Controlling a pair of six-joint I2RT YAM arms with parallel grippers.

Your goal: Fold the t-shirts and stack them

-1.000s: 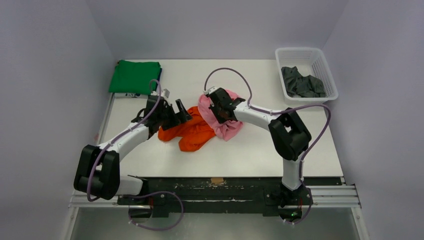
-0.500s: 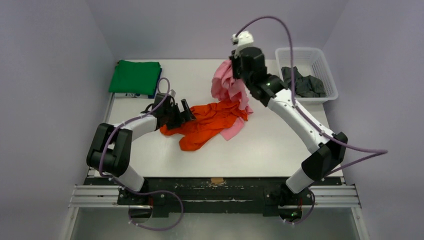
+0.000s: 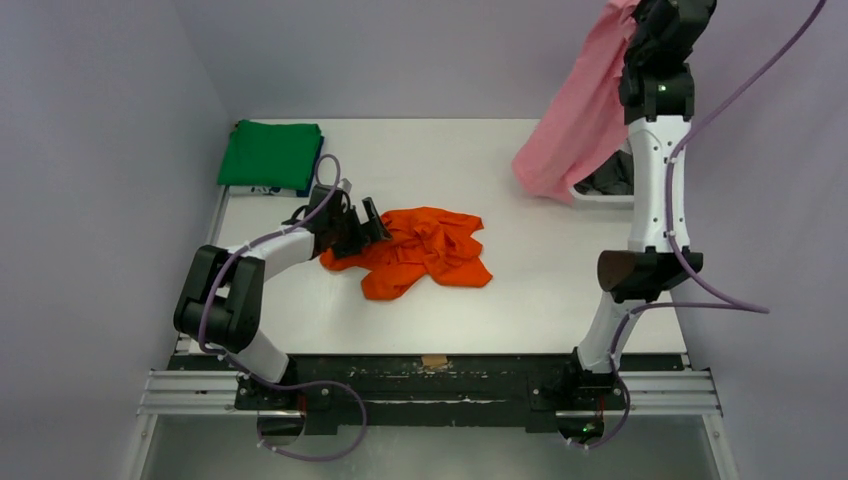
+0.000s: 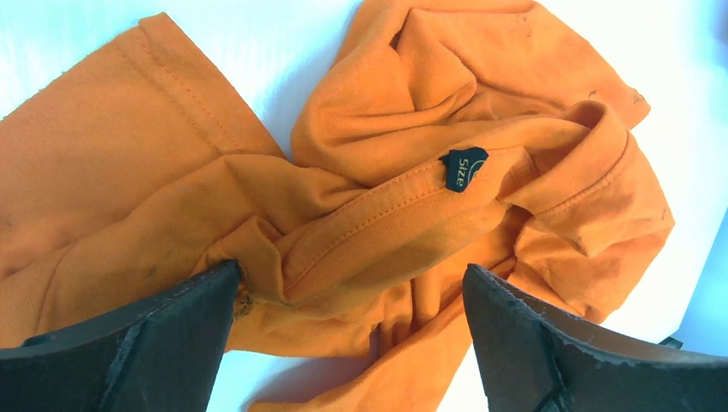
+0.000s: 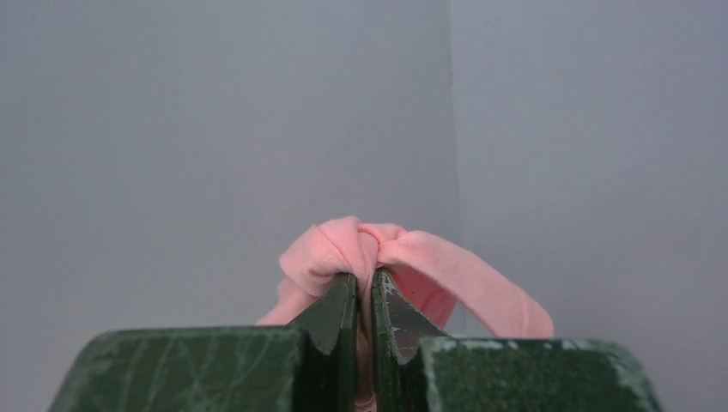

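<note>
A crumpled orange t-shirt [image 3: 425, 250] lies mid-table. My left gripper [image 3: 365, 225] hovers open at its left edge. In the left wrist view its gripper [image 4: 348, 279] straddles the orange t-shirt's [image 4: 386, 197] collar folds without pinching them. My right gripper [image 3: 640, 12] is raised high at the back right, shut on the pink t-shirt [image 3: 580, 120], which hangs clear of the table. The right wrist view has that gripper [image 5: 364, 279] clamped on a bunched pink fold [image 5: 343, 245]. A folded green t-shirt [image 3: 270, 153] rests at the back left corner.
A white basket [image 3: 600, 198] at the back right is mostly hidden behind the hanging pink shirt and my right arm. A dark t-shirt [image 3: 612, 178] lies in it. Walls close in the table on the left, back and right.
My right arm swung up and to the right, pulling the pink shirt off the orange one and lifting it high over the basket. My left gripper stayed open at the orange shirt.
</note>
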